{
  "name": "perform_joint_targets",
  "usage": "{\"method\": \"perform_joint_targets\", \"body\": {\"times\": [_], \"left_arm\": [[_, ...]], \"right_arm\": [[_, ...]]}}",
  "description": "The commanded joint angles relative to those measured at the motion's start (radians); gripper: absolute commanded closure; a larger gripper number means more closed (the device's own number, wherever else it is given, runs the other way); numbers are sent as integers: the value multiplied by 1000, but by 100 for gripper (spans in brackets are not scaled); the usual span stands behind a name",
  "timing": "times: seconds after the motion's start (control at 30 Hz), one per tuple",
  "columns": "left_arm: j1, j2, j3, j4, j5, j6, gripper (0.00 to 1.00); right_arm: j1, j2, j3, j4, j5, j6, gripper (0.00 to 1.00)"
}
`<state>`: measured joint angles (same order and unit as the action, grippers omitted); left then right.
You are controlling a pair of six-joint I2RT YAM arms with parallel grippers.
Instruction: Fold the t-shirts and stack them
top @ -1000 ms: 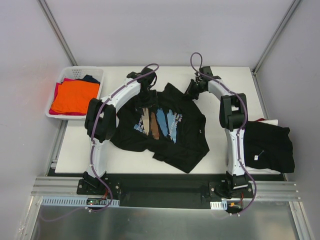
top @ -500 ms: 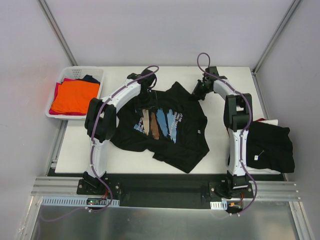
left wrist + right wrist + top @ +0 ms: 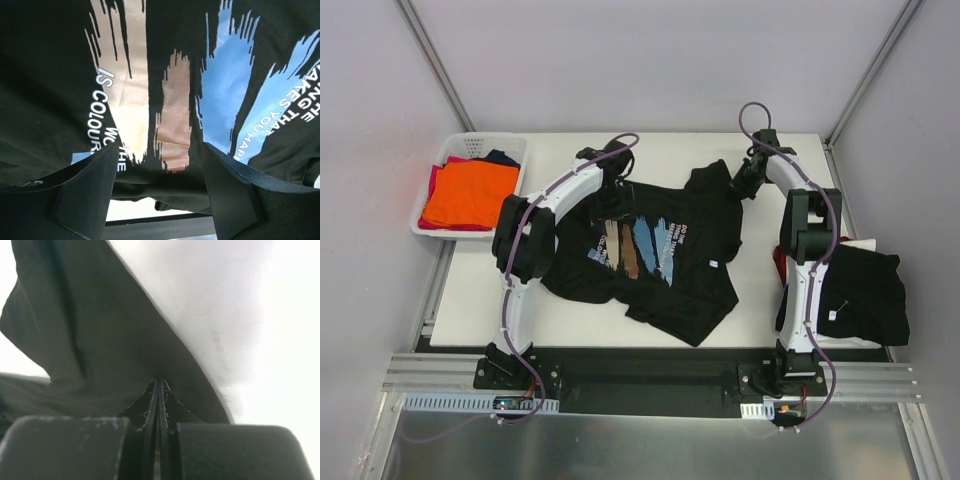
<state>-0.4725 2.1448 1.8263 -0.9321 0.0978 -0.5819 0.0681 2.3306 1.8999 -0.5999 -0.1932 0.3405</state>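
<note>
The black t-shirt with the blue, tan and brown print lies spread on the white table. My left gripper is open just above its print, near the shirt's far left part. In the left wrist view the jaws stand wide apart over the tan and brown strokes. My right gripper is shut on the shirt's far right edge. In the right wrist view the jaws pinch black cloth pulled taut.
A white lattice basket at the far left holds an orange shirt over red and navy ones. Folded black shirts lie at the table's right edge, beside the right arm. A red cloth edge shows there.
My right gripper has moved right with the shirt's edge in it, stretching the shirt's far right part outward. The left gripper has stayed over the print.
</note>
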Motion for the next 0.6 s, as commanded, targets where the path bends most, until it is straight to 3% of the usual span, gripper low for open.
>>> {"method": "perform_joint_targets", "body": {"times": [0.0,0.27,0.33,0.47,0.57], "left_arm": [[-9,7,39,-34,10,31,33],[-11,13,50,-43,5,48,33],[-11,10,47,-43,5,50,32],[-11,7,45,-42,11,47,32],[-11,0,65,-42,10,45,32]], "right_arm": [[-22,-51,-16,-80,141,-3,99],[-50,-54,-10,-112,182,17,99],[-51,-54,-16,-71,118,-7,99],[-53,-112,-91,84,-75,-38,81],[-48,-198,-110,97,-164,-63,66]]}}
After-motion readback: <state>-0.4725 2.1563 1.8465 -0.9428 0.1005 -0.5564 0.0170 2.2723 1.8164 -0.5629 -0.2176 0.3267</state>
